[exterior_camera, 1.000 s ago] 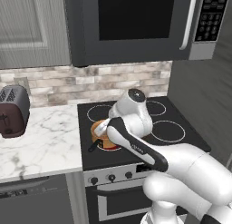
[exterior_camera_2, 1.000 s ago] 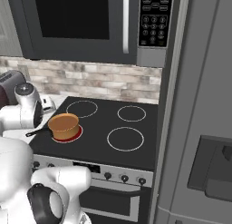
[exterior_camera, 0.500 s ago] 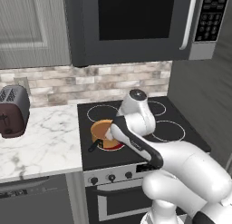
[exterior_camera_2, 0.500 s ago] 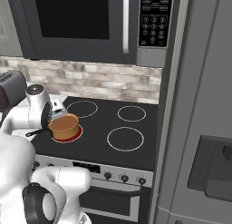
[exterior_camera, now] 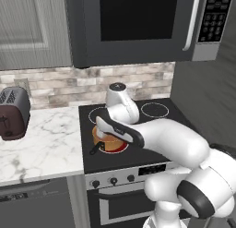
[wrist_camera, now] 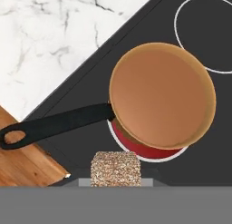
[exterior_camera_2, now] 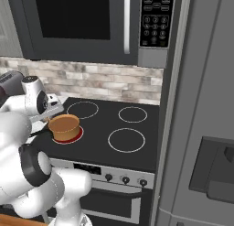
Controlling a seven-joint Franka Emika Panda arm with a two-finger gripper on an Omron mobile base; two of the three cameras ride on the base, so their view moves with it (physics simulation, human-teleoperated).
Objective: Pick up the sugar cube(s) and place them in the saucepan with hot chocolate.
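Where the arm crosses the stove in the left base view, you lose most of the saucepan (exterior_camera: pixel 107 140): its orange rim and short black handle peek out under the white forearm, on the glowing red front-left burner (exterior_camera: pixel 115 147). The hand itself is hidden behind the wrist there, so its state cannot be read from this side. A dark red toaster (exterior_camera: pixel 14 113) stands on the marble countertop (exterior_camera: pixel 41 144) well left of the stove, and a microwave (exterior_camera: pixel 138 26) hangs above.

Right base view: you see the saucepan (exterior_camera_2: pixel 64 127) whole, upright on the red burner (exterior_camera_2: pixel 75 136), handle pointing left toward the arm. The wrist sits just behind and left of the pan; the fingertips are too small to make out. The other three burner rings are bare. A fridge door (exterior_camera_2: pixel 205 106) cuts off the right side.

Hand view: you look down on the saucepan (wrist_camera: pixel 162 94), brownish-orange contents flat to the rim, handle running left over the stove edge. A sugar cube (wrist_camera: pixel 116 168), speckled tan, sits at the bottom centre, held in the hand (wrist_camera: pixel 116 178); the fingertips are largely cut off, but the hand is closed on the cube. The cube lies short of the pan's rim, not over the contents.
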